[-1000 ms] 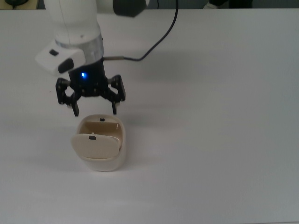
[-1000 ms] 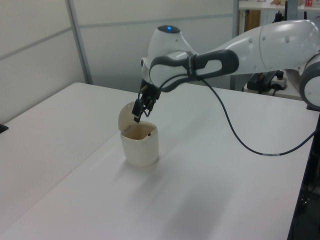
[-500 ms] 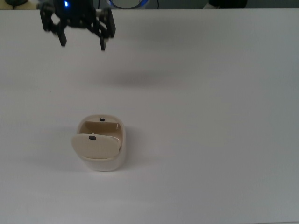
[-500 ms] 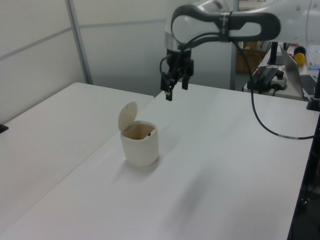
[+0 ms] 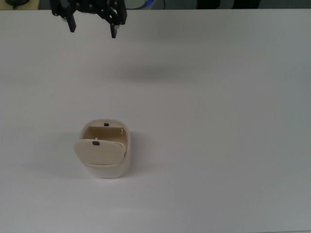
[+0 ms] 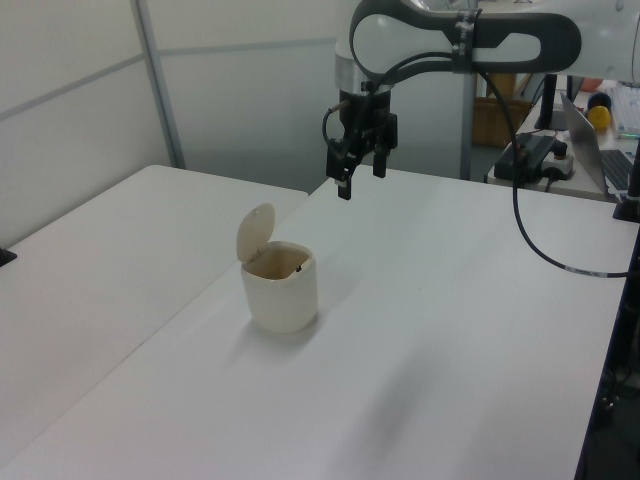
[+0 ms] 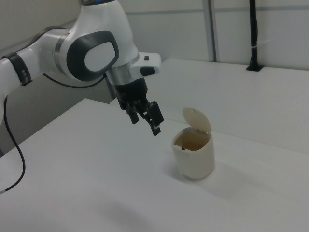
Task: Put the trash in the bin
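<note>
While the arm hangs above the table, the scene reads as follows.

Gripper: black two-finger gripper point(image 5: 92, 30) at the upper edge of the top view, raised in the air well clear of the bin; also seen in the left view point(image 6: 360, 180) and right view point(image 7: 146, 121).
Jaws: spread apart, nothing between the fingers point(image 5: 72, 25).
Bin: cream-beige rounded container point(image 5: 114, 167) standing upright on the white table point(image 5: 218, 121); flap lid point(image 5: 99, 152) swung up and open, mouth exposed. Left view point(image 6: 282, 295) shows the lid standing up on the left view's left side of the rim; right view point(image 7: 194, 157) shows it up at the back rim.
Bin marks: small dark latch spot on the rim point(image 5: 106, 124) and another on the lid edge.
Trash: no paper wad visible on the table or in the gripper; the bin's interior is shadowed tan, contents cannot be made out.
Position: gripper sits toward the top view's upper left, bin lower down, well apart. In the right view the gripper is to the right view's left of the bin, higher than its rim.
Shadow: soft grey patch on the table point(image 5: 146, 74) between gripper and bin.
Cable: black cable point(image 6: 540, 250) loops from the arm in the left view.
</note>
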{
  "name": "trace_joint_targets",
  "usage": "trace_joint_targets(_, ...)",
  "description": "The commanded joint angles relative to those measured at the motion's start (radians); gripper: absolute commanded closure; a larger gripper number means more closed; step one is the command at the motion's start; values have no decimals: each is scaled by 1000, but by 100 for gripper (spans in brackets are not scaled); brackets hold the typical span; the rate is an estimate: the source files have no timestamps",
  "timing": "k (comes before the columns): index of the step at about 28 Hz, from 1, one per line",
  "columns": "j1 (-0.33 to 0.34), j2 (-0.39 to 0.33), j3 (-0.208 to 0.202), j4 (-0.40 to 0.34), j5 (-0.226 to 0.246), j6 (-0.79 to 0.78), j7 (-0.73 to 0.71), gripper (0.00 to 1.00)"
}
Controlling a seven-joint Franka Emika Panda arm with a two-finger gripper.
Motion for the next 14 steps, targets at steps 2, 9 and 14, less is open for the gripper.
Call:
trace_joint_targets(2, 10, -24, 25, -27, -19, -42, -98, 0)
trace_joint_targets(9, 2, -30, 13, -21, -21, -54, -98, 0)
trace_joint_targets(14, -3, -46, 10, -21, -21, -104, -100, 0)
